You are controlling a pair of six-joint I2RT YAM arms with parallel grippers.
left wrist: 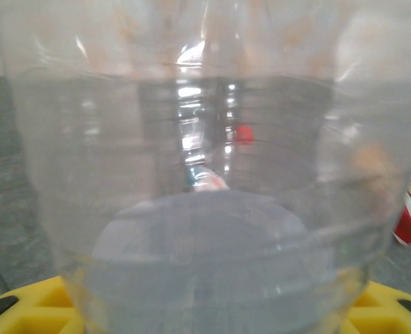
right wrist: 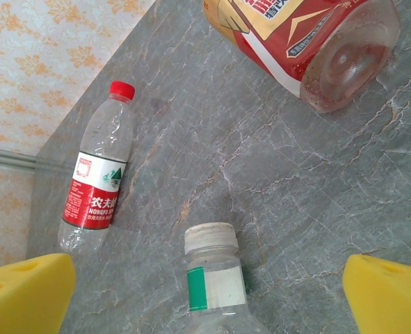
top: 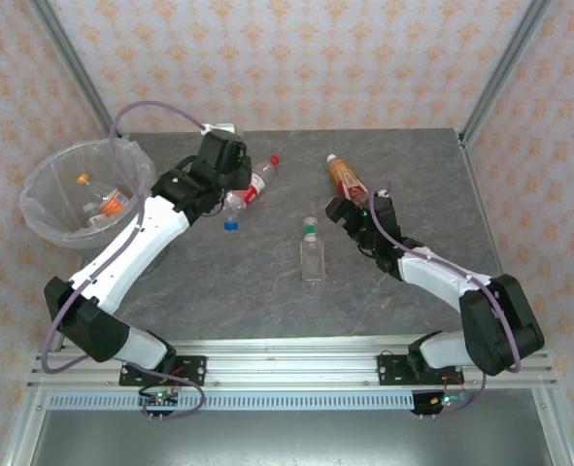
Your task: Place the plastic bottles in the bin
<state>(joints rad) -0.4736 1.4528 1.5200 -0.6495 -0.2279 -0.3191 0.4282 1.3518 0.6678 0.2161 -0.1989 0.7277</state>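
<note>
Clear plastic lies nearest: a bottle with a green band [top: 312,258] rests alone in the middle of the grey surface [top: 219,282], cap pointing away from the arm bases. Just beyond it the right pincer [top: 348,208] hovers low, its yellow pads [right wrist: 24,292] well apart and holding nothing. The base of a red-and-orange labelled bottle [top: 343,175] is just beside it.

Across to the left, the left pincer [top: 230,189] is at a blue-capped bottle [left wrist: 205,209]. Its pads are on either side of the clear body, but I cannot tell whether they are pressing in (the bottle crowds the wrist camera). A red-capped bottle [top: 257,182] lies on the surface; whether the two bottles touch, I cannot tell.

At the far left corner stands the bin [top: 36,218], with two more bottles [top: 112,204] already inside.

The step in hand looks like carrying the blue-capped bottle to the bin, with three bottles left on the surface. The next move calls for a swing left and a release over the wide opening. The right arm sits well apart from the bin, so its two nearby bottles may be an awkward reach.
</note>
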